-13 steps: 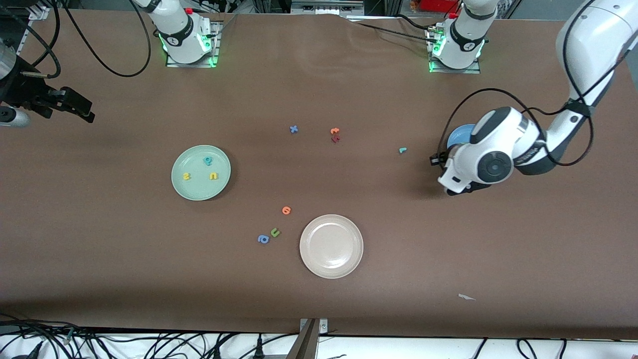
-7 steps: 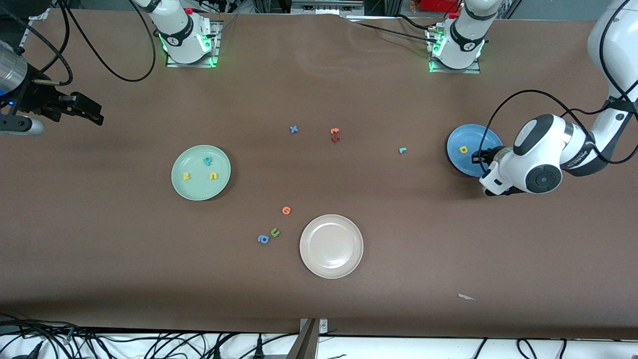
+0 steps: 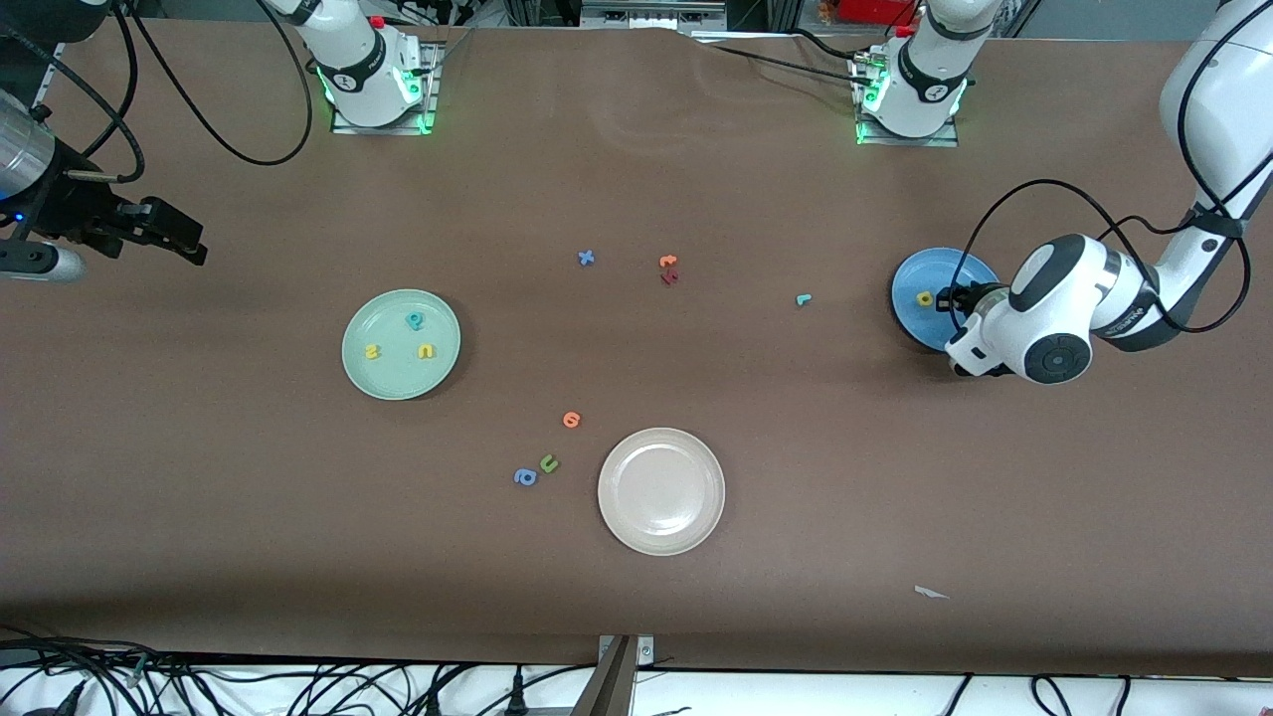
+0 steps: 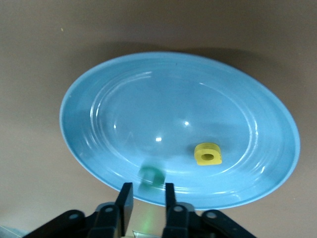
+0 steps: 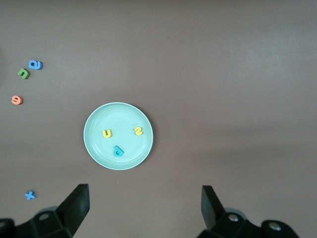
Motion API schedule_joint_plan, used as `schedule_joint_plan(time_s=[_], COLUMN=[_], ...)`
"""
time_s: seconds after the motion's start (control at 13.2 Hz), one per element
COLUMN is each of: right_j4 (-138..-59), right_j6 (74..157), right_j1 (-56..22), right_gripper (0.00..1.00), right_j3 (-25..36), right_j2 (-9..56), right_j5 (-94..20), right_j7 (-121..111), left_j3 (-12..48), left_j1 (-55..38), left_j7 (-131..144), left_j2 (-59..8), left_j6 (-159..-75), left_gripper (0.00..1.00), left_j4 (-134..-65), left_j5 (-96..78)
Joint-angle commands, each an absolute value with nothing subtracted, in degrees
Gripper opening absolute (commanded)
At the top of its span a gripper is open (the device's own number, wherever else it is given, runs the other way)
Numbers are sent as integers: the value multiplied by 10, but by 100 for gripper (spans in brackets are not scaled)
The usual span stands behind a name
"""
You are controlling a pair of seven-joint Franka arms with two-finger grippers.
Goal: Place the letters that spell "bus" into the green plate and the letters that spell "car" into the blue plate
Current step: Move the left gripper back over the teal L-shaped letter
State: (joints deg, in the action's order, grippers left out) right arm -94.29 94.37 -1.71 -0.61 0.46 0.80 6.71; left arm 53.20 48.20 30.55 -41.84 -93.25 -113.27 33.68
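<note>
The blue plate (image 3: 910,283) lies toward the left arm's end of the table, holding a yellow "a" (image 3: 925,298) (image 4: 208,153). My left gripper (image 4: 147,187) hovers over that plate's rim (image 4: 79,144), jaws slightly parted with nothing between them. A blurred teal letter (image 4: 151,176) sits just off its fingertips, over the plate. The thin teal "r" (image 3: 804,299) lies on the table beside the blue plate. The green plate (image 3: 393,383) (image 5: 94,148) holds a teal "b" (image 3: 415,320), a yellow "s" (image 3: 373,351) and a yellow "u" (image 3: 426,351). My right gripper (image 3: 184,239) (image 5: 143,196) waits wide open, high at the right arm's end.
A cream-white plate (image 3: 661,537) lies near the front camera. Beside it are an orange letter (image 3: 571,420), a green "u" (image 3: 549,463) and a blue "a" (image 3: 525,477). Mid-table lie a blue "x" (image 3: 587,258) and orange and dark red letters (image 3: 668,268). A white scrap (image 3: 930,593) lies nearer the camera.
My left hand moved from the blue plate's inner edge toward the table's end, over the plate. Its jaws have parted and the teal letter has left them. The right arm shifted slightly.
</note>
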Motion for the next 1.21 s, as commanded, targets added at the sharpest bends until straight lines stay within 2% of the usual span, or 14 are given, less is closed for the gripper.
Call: schedule_joint_plan(time_s=[0.0, 0.15, 0.38, 0.91, 1.13], right_j4=[-955, -955, -967, -968, -968], right_j6=[951, 952, 975, 979, 979], right_j1=[-9, -9, -9, -9, -9], right_gripper=[100, 100, 100, 100, 100], right_j3=[-6, -6, -6, -7, -8], right_j2=[-5, -6, -6, -6, -6], right_j5=[-2, -2, -3, -2, -2], right_j7=[73, 73, 73, 73, 73], left_j3=[540, 587, 626, 627, 621], left_j1=[476, 476, 464, 352, 345], left_j7=[296, 308, 375, 601, 659], left_j2=[-409, -404, -405, -410, -410], left_j6=[-923, -907, -925, -1113, -1201], left_gripper=[99, 99, 99, 98, 97], left_j4=[-1128, -1111, -1106, -1144, -1194], left_j5=[350, 332, 283, 259, 284])
